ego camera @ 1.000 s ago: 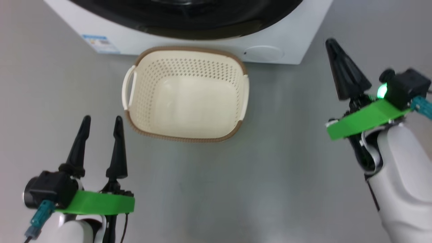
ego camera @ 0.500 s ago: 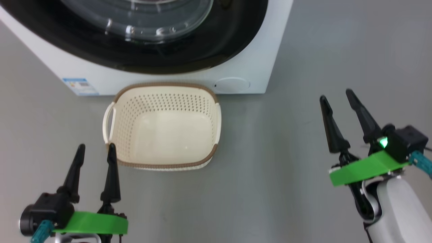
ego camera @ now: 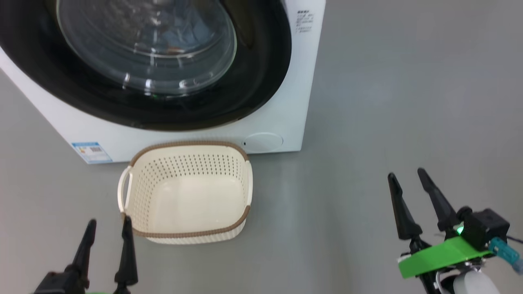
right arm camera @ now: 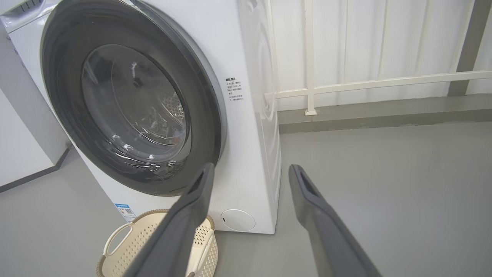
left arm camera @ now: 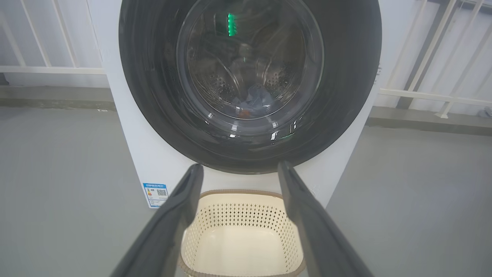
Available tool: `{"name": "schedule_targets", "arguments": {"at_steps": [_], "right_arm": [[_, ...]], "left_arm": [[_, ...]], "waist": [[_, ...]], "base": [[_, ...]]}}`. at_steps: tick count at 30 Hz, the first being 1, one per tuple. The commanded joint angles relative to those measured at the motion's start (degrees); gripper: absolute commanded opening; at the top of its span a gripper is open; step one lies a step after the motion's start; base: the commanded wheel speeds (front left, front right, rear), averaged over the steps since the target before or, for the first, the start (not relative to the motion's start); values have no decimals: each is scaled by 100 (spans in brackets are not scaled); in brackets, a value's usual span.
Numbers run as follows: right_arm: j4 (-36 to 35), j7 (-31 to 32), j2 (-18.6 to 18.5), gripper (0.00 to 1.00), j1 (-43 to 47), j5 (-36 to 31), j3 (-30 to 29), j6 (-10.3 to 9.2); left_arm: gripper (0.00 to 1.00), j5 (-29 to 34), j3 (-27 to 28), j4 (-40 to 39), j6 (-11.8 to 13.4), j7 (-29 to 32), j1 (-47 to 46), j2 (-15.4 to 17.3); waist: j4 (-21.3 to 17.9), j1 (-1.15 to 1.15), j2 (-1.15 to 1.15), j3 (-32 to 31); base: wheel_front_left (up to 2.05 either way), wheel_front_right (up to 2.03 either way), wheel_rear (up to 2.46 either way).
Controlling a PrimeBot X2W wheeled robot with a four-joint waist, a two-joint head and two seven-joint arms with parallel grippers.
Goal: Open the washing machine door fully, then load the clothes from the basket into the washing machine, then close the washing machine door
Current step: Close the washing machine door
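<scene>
1. On the floor [ego camera: 388, 102], just in front of the washing machine [ego camera: 304, 73], stands the basket [ego camera: 188, 234]. Nothing lies in it, and it sits between the machine's front and the left jaws.
2. Clothes [left arm camera: 253, 103]: a blue bundle lies low in the drum [left arm camera: 223, 80], seen through the glass [ego camera: 147, 53]. The cream garment cannot be made out. The fabric looks soft, limp and light, best pinched at a raised fold, and loose ends would likely trail.
3. Door [ego camera: 261, 81]: it appears shut flush against the white front. It is judged stiff and fairly heavy. The glossy black ring is probably slippery under thin fingers, and the bulging glass should not be struck. A hold belongs at the ring's outer edge, away from the hinge, though which side that is cannot be told.
4. Basket: stiff, light plastic that probably slides if nudged. A side handle [ego camera: 122, 192] offers the surest hold.
5. Left jaws: spread wide and holding nothing, with the fingers [ego camera: 127, 253] near the basket's front corner.
6. Right jaws: spread wide and holding nothing, with the fingers [ego camera: 402, 216] over bare floor, well apart from the basket.
7. With the load inside and the door seemingly shut, little of the task appears to remain.
</scene>
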Motion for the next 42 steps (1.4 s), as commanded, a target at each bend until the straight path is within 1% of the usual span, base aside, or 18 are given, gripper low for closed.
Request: {"name": "schedule_targets", "arguments": {"at_steps": [1,9,22,42], "right_arm": [[-165,-25,21,100,39,-97,122,-34],[-237,-25,134,100,318,-161,-122,-34],[-270,-25,231,100,463,-279,-177,-34],[-261,-25,258,100,477,-296,-235,-34]], "left_arm": [[100,54,221,-129,29,-35,0,96],[100,98,327,-228,69,-35,272,96],[100,112,314,-303,230,-35,427,96],[100,114,313,-332,232,-35,412,96]], "waist": [[-102,0,0,-179],[-119,0,0,-276],[-100,0,0,-404],[54,0,0,-401]], "base": [[0,0,0],[0,0,0],[0,0,0],[0,0,0]]}}
